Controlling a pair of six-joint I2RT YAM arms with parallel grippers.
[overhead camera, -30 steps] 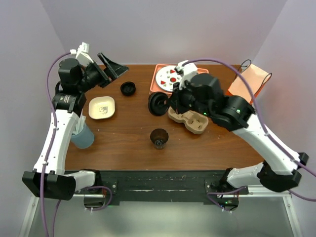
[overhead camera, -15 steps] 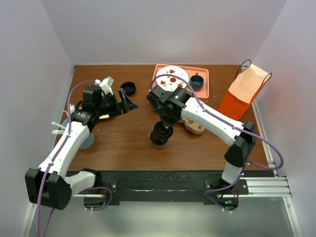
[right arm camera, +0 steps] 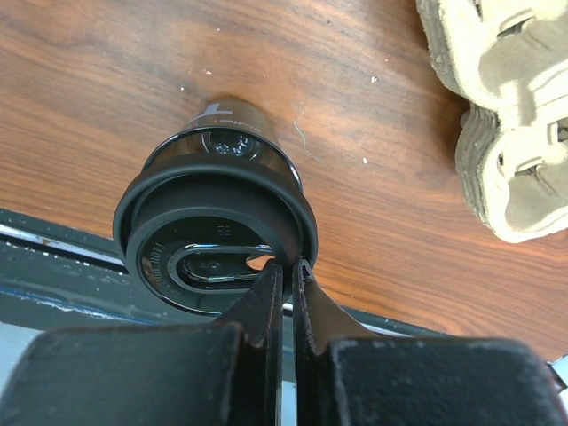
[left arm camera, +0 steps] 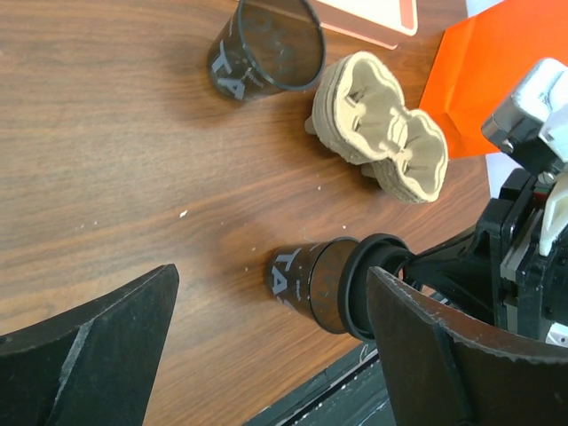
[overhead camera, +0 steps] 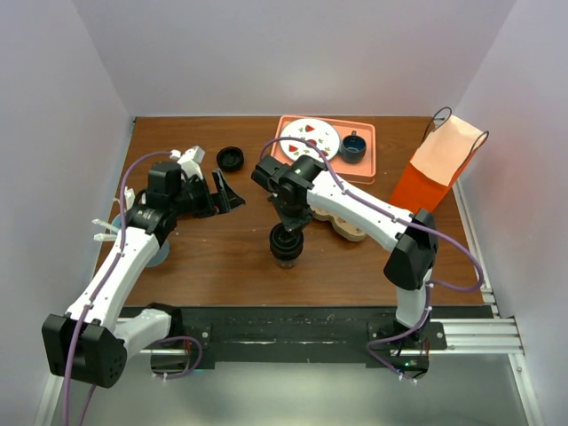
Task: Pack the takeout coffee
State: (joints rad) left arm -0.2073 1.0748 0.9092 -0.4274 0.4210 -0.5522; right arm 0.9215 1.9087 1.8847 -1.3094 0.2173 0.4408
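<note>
My right end effector (right arm camera: 286, 268), clenched shut, touches the lid (right arm camera: 177, 222) just ahead; the takeout coffee (right arm camera: 222, 133) seems light, crushable and tippy, best gripped around its stiffer upper wall.

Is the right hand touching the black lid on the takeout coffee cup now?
Touching. In the right wrist view the shut right hand has its tips resting on the top of the lid, beside its near rim, with no gap between them.

I saw bright, even overhead light; the desk (overhead camera: 222, 257) carried soft shadows and a faint sheen; the right pincer (right arm camera: 287, 269), close to its wrist lens, was blurred; the top view was sharp.
</note>
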